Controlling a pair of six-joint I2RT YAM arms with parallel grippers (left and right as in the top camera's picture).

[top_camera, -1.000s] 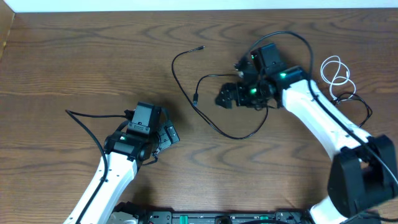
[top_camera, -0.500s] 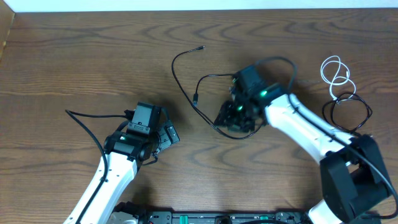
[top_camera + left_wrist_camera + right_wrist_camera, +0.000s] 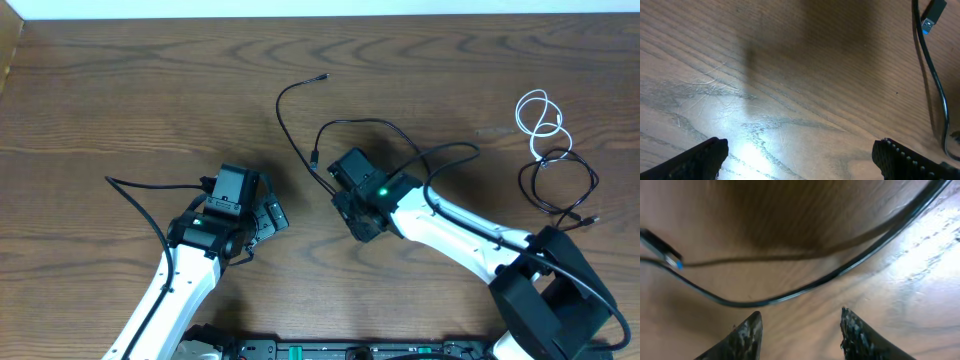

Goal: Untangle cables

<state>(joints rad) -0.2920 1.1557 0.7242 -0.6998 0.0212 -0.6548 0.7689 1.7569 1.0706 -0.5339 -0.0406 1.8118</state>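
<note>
A long black cable [image 3: 283,118] runs from a plug at the back in a curve to my right gripper [image 3: 352,216], which hides its lower loop. A second plug end [image 3: 314,157] lies just left of that gripper. In the right wrist view the black cable [image 3: 840,270] and its blue-tipped plug [image 3: 661,246] lie just ahead of my right gripper [image 3: 801,321]; its fingers are partly apart with nothing between them. My left gripper [image 3: 266,219] [image 3: 802,156] stands wide open over bare wood, with the cable [image 3: 936,85] to its right. A white cable [image 3: 540,113] and a coiled black cable [image 3: 560,186] lie at the far right.
The wooden table [image 3: 150,90] ends at a pale wall along the back. Thick black cords wired to the arms [image 3: 140,195] [image 3: 450,152] loop beside the left arm and the right arm.
My right gripper has swung left and toward the front, down onto the long black cable's loop, and its fingers have narrowed. The left arm has not moved.
</note>
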